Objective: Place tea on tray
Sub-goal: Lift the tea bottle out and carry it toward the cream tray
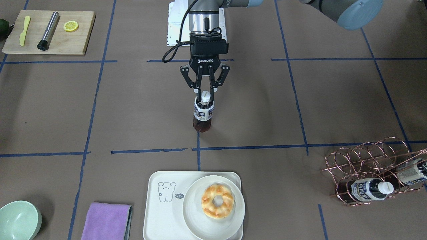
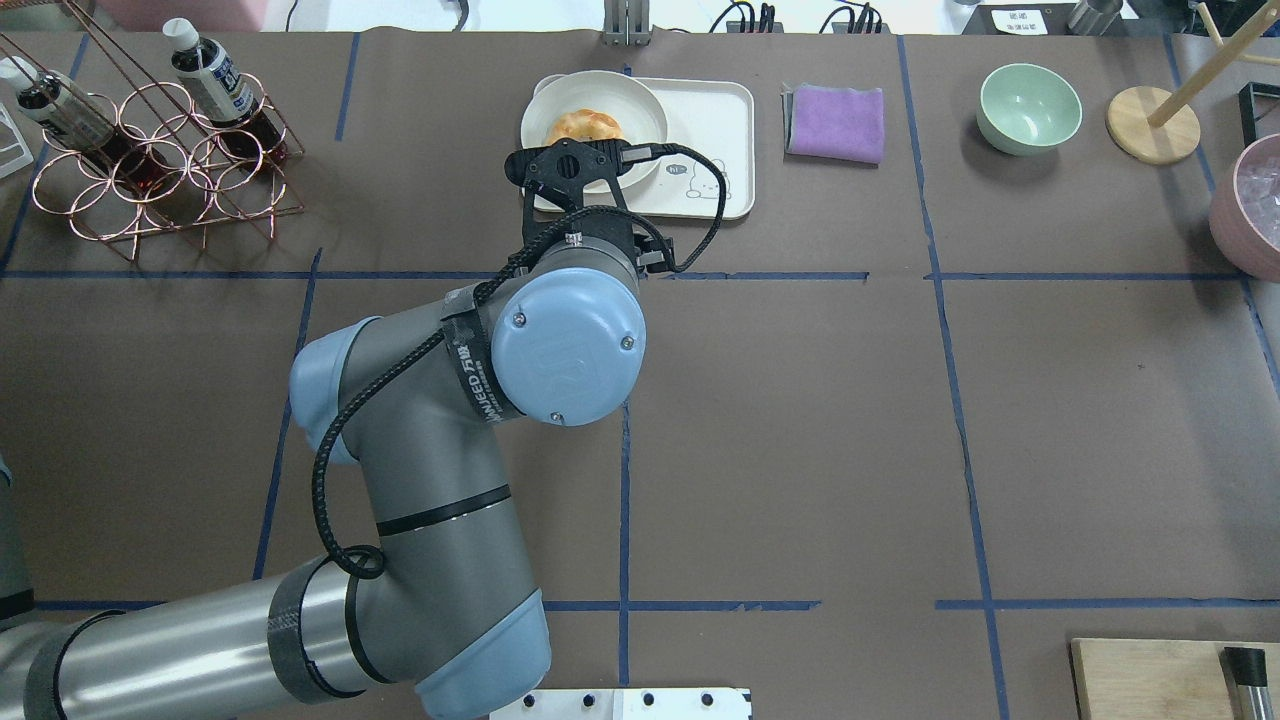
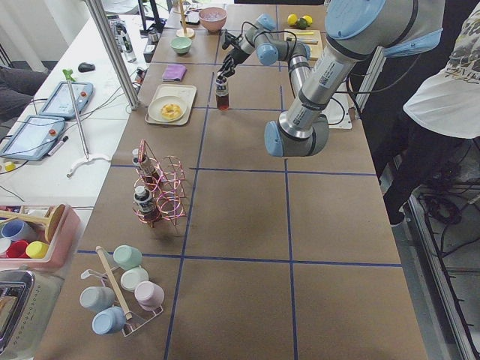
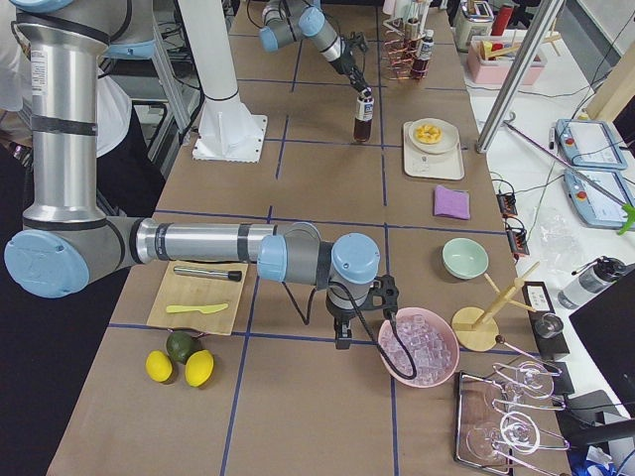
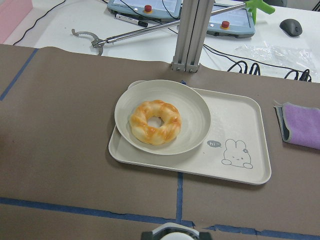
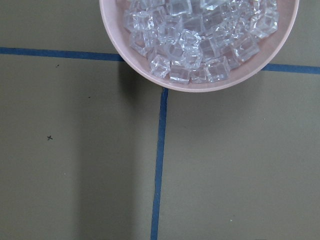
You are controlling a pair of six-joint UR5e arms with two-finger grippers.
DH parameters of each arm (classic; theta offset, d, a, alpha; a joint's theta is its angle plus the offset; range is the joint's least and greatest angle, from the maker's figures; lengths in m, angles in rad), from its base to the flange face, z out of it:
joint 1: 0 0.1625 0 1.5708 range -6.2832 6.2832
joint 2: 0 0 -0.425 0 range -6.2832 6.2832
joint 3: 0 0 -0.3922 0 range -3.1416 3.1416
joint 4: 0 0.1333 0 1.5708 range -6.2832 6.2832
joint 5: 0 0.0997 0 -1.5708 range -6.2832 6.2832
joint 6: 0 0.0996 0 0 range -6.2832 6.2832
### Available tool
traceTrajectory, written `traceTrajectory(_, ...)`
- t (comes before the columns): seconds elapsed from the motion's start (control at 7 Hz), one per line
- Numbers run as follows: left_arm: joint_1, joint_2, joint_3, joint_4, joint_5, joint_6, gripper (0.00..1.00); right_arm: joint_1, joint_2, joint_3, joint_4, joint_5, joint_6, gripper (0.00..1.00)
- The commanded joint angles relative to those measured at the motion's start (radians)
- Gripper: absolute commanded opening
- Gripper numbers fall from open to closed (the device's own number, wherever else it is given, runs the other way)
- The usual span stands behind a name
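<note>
My left gripper [image 1: 205, 92] is shut on the white cap and neck of a tea bottle [image 1: 202, 115], a clear bottle of dark brown liquid with a white-and-navy label. It hangs slightly tilted at the table's middle, short of the tray; I cannot tell if its base touches the table. The cream-white tray [image 1: 156, 203] with the line-drawn animal lies beyond it, also in the left wrist view [image 5: 245, 125]. The bottle's cap [image 5: 175, 234] shows at that view's bottom edge. My right gripper [image 4: 342, 337] hangs beside a pink bowl; it is open.
A round white plate [image 1: 196, 216] with a ring pastry [image 1: 217, 201] fills the tray's half. A copper wire rack [image 1: 373, 173] holds two more bottles [image 1: 370, 189]. A purple cloth [image 1: 106, 221], green bowl [image 1: 16, 220], wooden board [image 1: 50, 31] and pink bowl of ice [image 6: 200, 40] stand around.
</note>
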Motion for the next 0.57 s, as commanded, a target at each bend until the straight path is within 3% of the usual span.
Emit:
traceTrajectory(0.0, 0.018, 0.001, 0.012, -0.002, 0.017, 0.001, 0.12, -0.001, 0.0, -0.001, 0.0, 0.0, 0.0, 1.0)
traceTrajectory(0.14, 0.02, 0.004, 0.012, -0.002, 0.019, 0.001, 0.21, -0.001, 0.0, 0.0, 0.0, 0.0, 0.0, 1.0)
traceTrajectory(0.43, 0.026, 0.007, 0.013, -0.002, 0.019, 0.006, 0.55, -0.001, 0.0, 0.0, 0.0, 0.0, 0.0, 1.0)
